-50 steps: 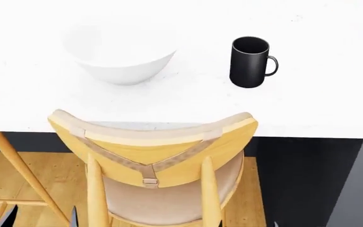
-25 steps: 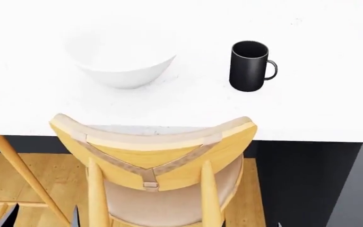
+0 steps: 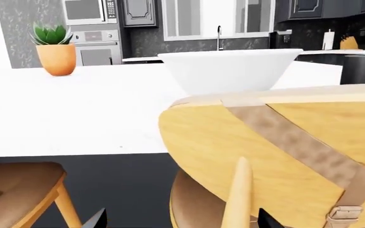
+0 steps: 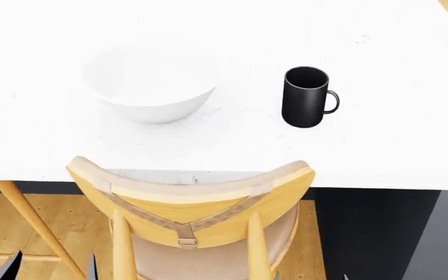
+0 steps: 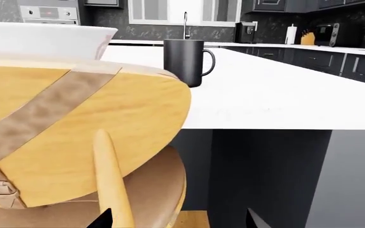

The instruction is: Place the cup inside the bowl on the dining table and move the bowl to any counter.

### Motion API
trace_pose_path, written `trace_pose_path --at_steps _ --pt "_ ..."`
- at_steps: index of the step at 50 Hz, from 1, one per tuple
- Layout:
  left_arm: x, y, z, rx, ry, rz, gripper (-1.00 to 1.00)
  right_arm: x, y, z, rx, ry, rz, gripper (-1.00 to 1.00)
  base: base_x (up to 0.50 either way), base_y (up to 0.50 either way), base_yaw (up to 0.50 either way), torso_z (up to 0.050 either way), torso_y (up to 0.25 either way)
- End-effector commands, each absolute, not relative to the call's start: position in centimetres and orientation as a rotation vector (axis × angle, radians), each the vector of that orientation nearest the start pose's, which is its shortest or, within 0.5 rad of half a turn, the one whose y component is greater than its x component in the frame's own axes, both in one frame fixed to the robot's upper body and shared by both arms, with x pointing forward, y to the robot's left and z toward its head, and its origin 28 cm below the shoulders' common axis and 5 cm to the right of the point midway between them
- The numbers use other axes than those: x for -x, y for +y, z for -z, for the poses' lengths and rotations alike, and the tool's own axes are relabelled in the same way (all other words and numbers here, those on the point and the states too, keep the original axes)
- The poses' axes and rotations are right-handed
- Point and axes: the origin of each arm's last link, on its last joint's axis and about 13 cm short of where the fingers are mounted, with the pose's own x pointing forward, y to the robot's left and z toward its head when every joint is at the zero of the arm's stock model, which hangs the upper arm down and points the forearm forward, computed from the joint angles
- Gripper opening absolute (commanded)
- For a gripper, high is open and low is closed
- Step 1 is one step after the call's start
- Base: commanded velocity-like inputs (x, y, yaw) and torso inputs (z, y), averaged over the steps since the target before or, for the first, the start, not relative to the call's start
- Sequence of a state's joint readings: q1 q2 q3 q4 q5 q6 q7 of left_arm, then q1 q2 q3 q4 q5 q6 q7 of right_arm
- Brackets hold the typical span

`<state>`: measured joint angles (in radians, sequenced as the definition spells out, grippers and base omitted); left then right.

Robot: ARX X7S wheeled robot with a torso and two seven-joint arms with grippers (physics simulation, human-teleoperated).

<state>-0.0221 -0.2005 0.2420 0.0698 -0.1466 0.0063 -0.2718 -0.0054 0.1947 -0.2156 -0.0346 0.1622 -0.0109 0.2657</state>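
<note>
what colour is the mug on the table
Matte black, handle included. The mug shows best in the head view, standing upright against the white table.

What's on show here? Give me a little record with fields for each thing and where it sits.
cup: black, upright on the dining table, handle toward the robot's right
bowl: white, empty, left of the cup, apart from it
chair: wooden, pushed against the table's near edge
potted plant: on the table, seen from the left wrist
grippers: barely in view, holding nothing

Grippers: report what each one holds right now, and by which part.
Nothing is held. The cup and bowl stand untouched on the dining table; only dark fingertips show, low beside the chair.
</note>
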Motion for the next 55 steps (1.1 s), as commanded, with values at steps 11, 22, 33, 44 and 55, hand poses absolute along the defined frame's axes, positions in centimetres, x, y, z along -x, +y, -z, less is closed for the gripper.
trace_pose_path --at_steps 11,22,33,44,55 --pt "-21.2 20.4 -2.9 -0.009 -0.056 -0.04 1.0 -20.6 -9.8 -1.5 0.031 -0.013 0.044 1.0 0.0 0.0 0.0 0.031 0.0" --pt "-21.3 20.6 -3.0 -0.002 -0.038 -0.053 1.0 -20.5 -9.9 -1.9 0.022 -0.006 0.05 1.0 0.0 0.0 0.0 0.0 0.0" --pt "-21.7 21.1 -9.2 -0.005 -0.016 -0.069 1.0 -20.4 -10.7 -9.6 0.009 -0.087 0.018 1.0 0.0 0.0 0.0 0.0 0.0" --pt "-22.5 22.2 -16.7 -0.02 -0.029 -0.001 1.0 -20.9 -12.5 -19.0 0.087 -0.206 0.022 1.0 0.0 0.0 0.0 0.0 0.0" --pt "-25.5 24.6 -22.0 -0.042 -0.029 0.013 1.0 -22.4 -15.4 -24.7 0.083 -0.183 -0.015 1.0 0.0 0.0 0.0 0.0 0.0"
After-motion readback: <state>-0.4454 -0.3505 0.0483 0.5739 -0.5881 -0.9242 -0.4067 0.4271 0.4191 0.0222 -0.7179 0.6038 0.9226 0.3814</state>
